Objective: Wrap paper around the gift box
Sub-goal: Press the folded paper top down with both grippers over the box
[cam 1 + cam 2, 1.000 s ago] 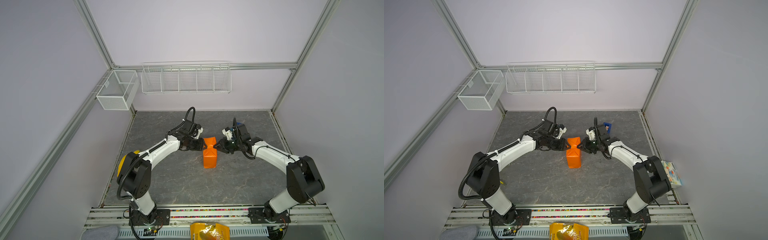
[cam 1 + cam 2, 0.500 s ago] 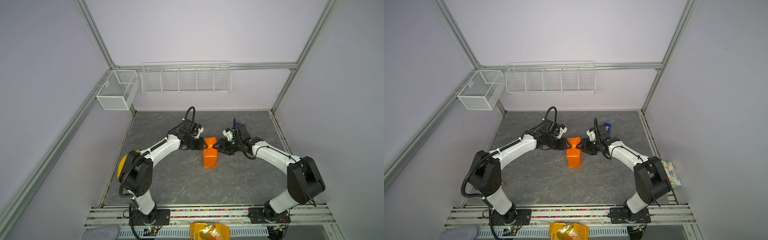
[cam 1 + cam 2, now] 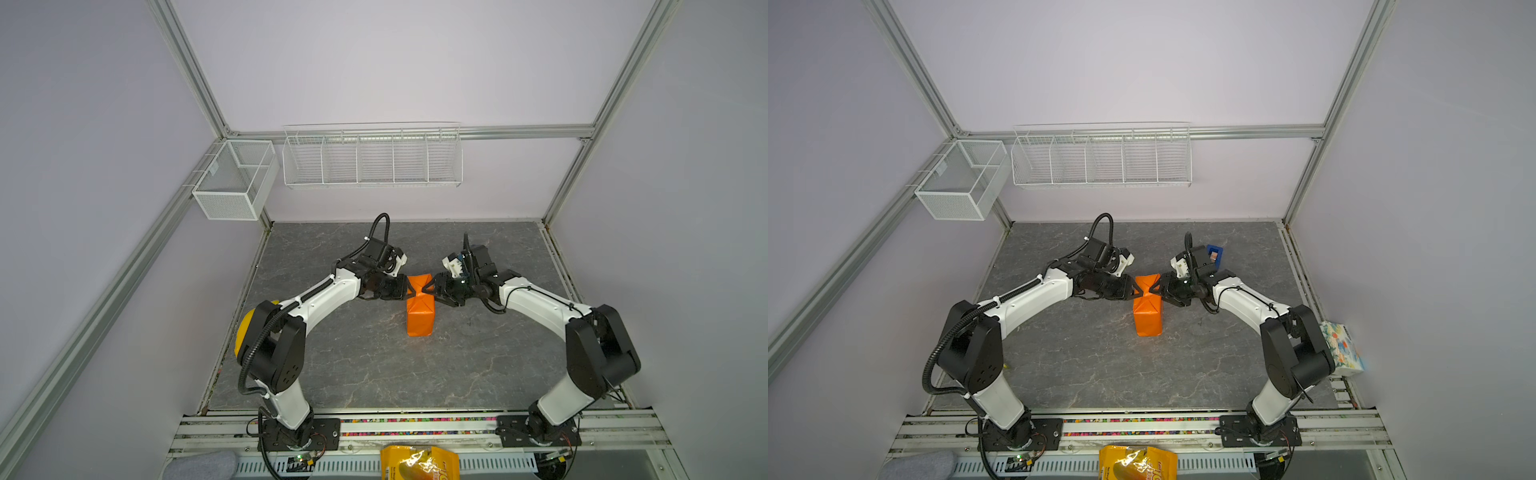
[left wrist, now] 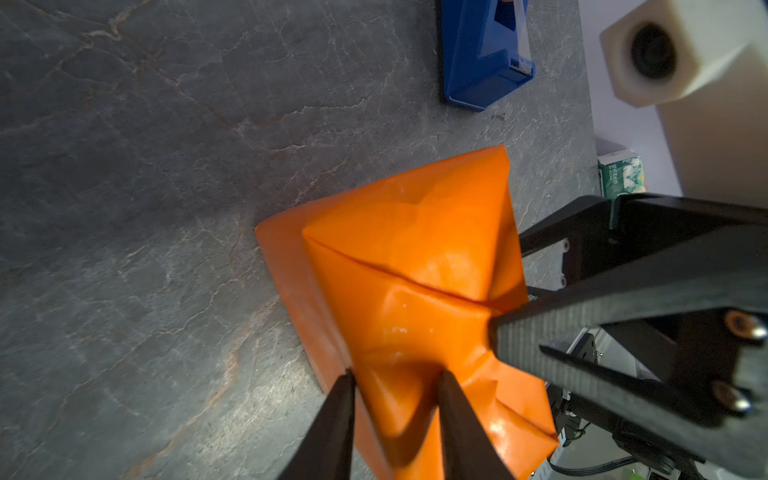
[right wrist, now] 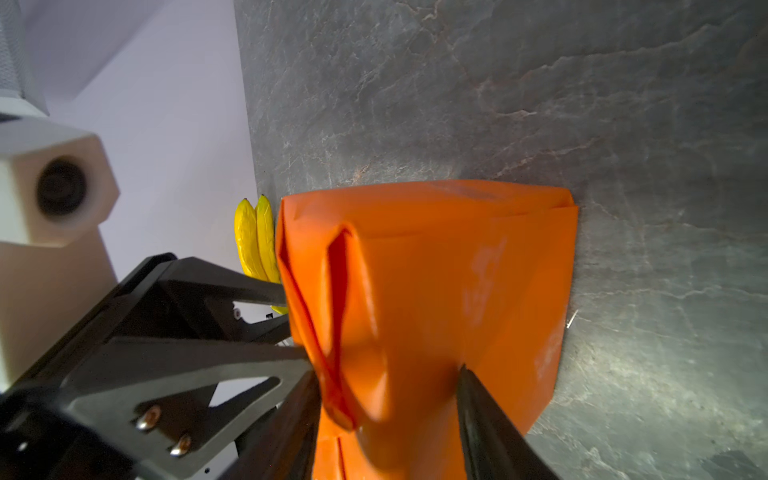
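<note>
Paper (image 3: pixel 420 322) looks thin, slick and crease-prone, so I'd grip flaps only, lightly. My left pincer (image 4: pixel 395 382) pinches the back-end fold. My right pincer (image 5: pixel 386 374) straddles its opposite side, bite unclear.

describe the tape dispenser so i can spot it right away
Start at the grey table, then follow the right arm to its wrist. Just behind that wrist, toward the table's far side, stands the tape dispenser. It is small and bright blue, the only blue thing on the table, unlike the orange paper in the middle.
</note>
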